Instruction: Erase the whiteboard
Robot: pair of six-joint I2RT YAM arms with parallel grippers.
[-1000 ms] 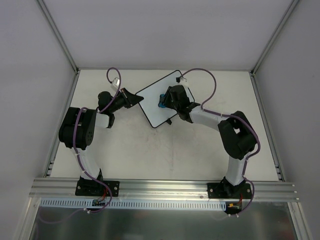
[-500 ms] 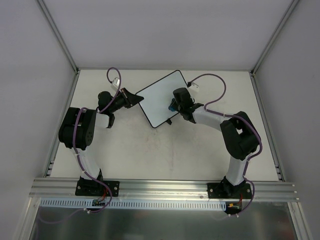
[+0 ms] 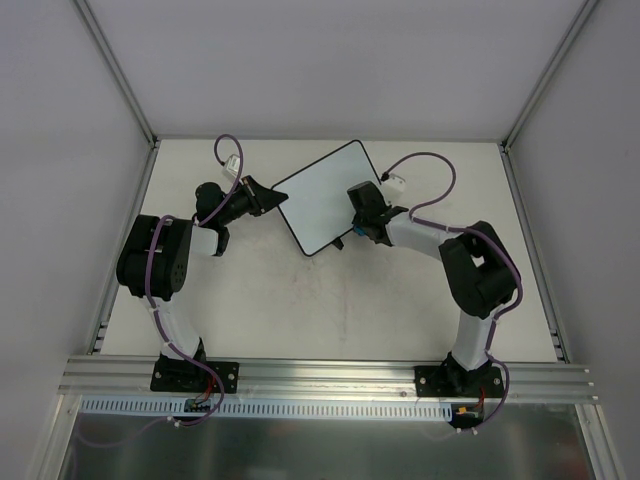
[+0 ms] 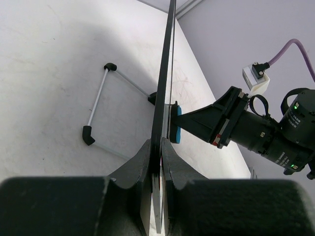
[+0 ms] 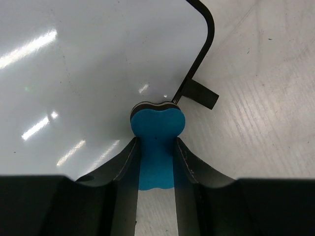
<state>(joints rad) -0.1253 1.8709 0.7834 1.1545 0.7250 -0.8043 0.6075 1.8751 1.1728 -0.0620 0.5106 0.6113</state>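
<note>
The whiteboard (image 3: 318, 193) stands tilted at the back middle of the table, white with a thin black frame. My left gripper (image 3: 266, 198) is shut on its left edge; the left wrist view shows the board edge-on (image 4: 165, 73) between my fingers (image 4: 141, 160). My right gripper (image 3: 356, 224) is shut on the small blue bone-shaped eraser (image 5: 156, 129). The eraser's tip presses on the board (image 5: 93, 64) at its edge, close to a rounded corner and a black foot (image 5: 201, 94). The eraser also shows in the left wrist view (image 4: 175, 129). No red marks show on the visible board face.
A thin wire stand with black end caps (image 4: 97, 104) props the board from behind on the white table (image 3: 330, 300). Grey walls enclose the table at the back and both sides. An aluminium rail (image 3: 330, 372) carries both arm bases at the near edge.
My right gripper has slid the eraser from the middle of the board to its right near edge. The left gripper and the board have stayed in place.
</note>
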